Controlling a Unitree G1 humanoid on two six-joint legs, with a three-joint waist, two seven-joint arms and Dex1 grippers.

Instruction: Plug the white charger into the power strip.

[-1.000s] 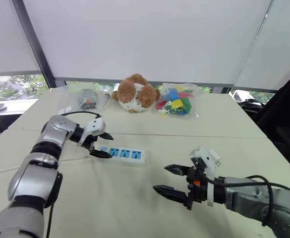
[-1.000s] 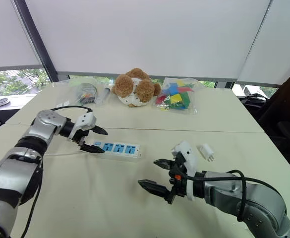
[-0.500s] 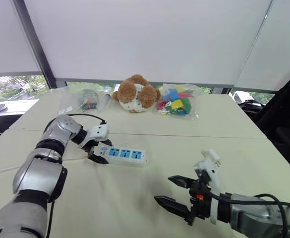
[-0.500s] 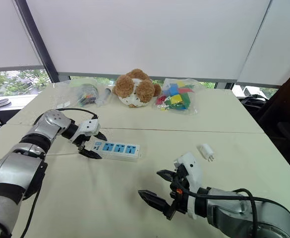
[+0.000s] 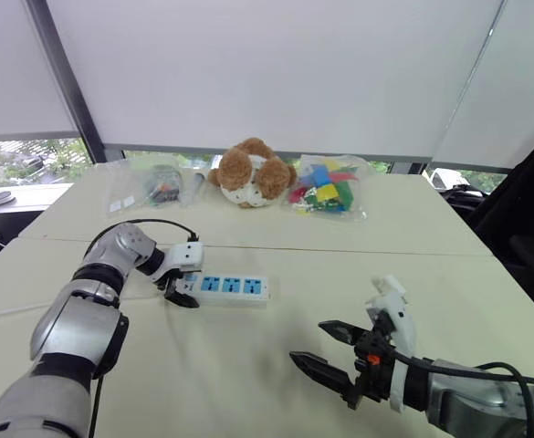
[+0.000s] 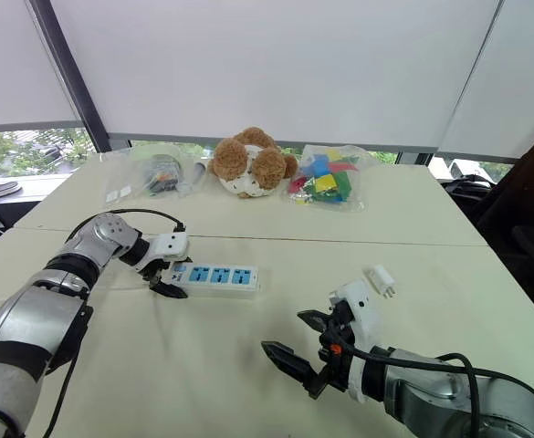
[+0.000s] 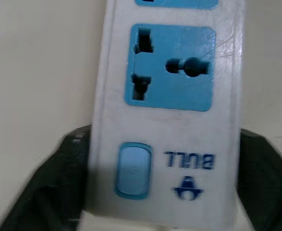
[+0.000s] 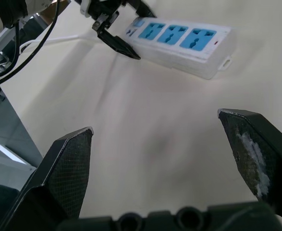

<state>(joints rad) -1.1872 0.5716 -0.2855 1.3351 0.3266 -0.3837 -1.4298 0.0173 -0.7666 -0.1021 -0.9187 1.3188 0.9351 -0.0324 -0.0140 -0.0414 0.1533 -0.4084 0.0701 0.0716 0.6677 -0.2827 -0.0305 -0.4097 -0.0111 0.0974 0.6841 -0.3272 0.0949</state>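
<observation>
The white power strip [image 5: 228,289] with three blue sockets lies flat on the table, left of centre. My left gripper [image 5: 183,285] is shut on its switch end; in the left wrist view a black finger [image 7: 59,183] presses each side of the strip [image 7: 169,110]. The small white charger [image 6: 381,279] lies on the table to the right, with nothing holding it. My right gripper [image 6: 298,342] hovers open and empty above the table, nearer to me than the charger and to the right of the strip [image 8: 181,41].
A brown teddy bear [image 5: 251,172], a bag of coloured blocks [image 5: 326,187] and clear bags of small items [image 5: 152,185] line the far edge of the table. A seam [image 5: 385,252] runs across the table behind the strip.
My left gripper has come down onto the strip's switch end and closed on it. My right gripper has drawn back towards me and stays open.
</observation>
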